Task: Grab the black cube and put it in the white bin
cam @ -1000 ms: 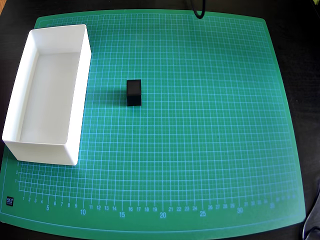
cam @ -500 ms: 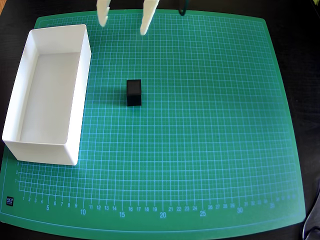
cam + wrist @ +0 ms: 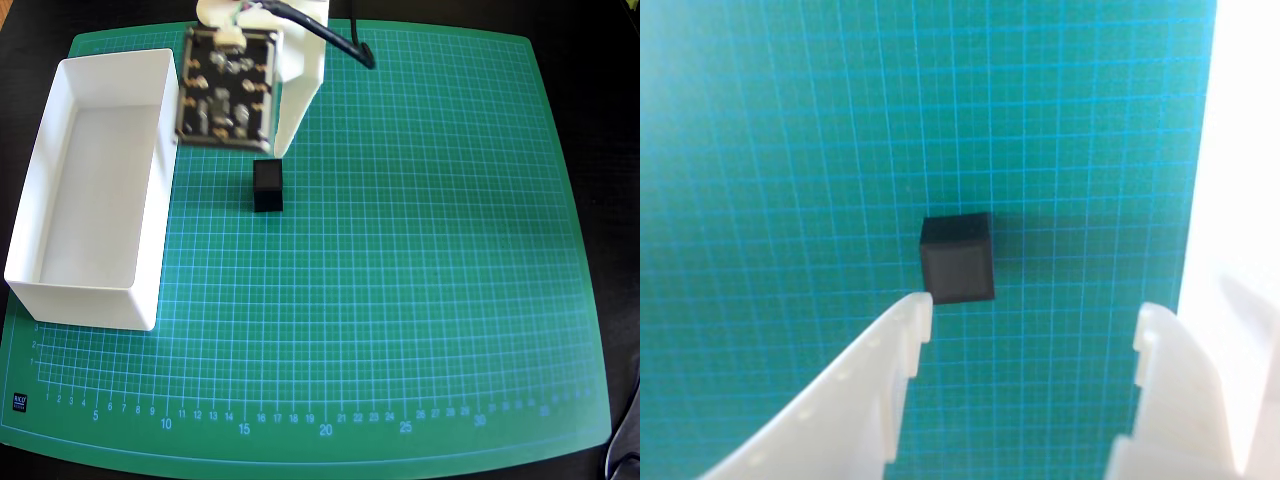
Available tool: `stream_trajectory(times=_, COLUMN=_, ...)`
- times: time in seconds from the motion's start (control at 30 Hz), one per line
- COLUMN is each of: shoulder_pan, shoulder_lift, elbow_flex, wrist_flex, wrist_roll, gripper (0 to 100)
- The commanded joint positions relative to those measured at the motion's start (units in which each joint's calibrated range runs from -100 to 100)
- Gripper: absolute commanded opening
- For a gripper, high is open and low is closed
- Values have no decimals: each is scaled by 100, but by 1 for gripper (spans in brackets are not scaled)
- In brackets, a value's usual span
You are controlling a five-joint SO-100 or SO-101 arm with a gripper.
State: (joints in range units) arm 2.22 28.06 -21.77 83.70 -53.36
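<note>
The black cube (image 3: 957, 258) sits on the green cutting mat, just beyond the tip of the left finger (image 3: 915, 315) in the wrist view. My gripper (image 3: 1035, 312) is open and empty, and the cube lies left of the middle of the gap. In the overhead view the cube (image 3: 268, 186) is just below the gripper (image 3: 235, 150), whose one visible white finger (image 3: 290, 115) points down at it; the other finger is hidden under the camera board. The white bin (image 3: 150, 200) stands empty at the mat's left side, and its wall shows at the right edge of the wrist view (image 3: 1245, 150).
The green gridded mat (image 3: 420, 280) covers the table. The arm's circuit board (image 3: 228, 88) and a black cable (image 3: 345, 40) are at the top of the overhead view. Dark table surface borders the mat.
</note>
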Motion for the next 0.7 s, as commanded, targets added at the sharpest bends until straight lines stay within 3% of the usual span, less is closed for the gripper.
stream_trajectory(times=0.0, shoulder_pan=-30, shoulder_lift=58, elbow_flex=-218, wrist_flex=66, wrist_roll=143, gripper=28)
stream_trajectory(times=0.67, shoulder_pan=-264, shoulder_lift=689, elbow_flex=-254, wrist_flex=-11, wrist_roll=185, gripper=28)
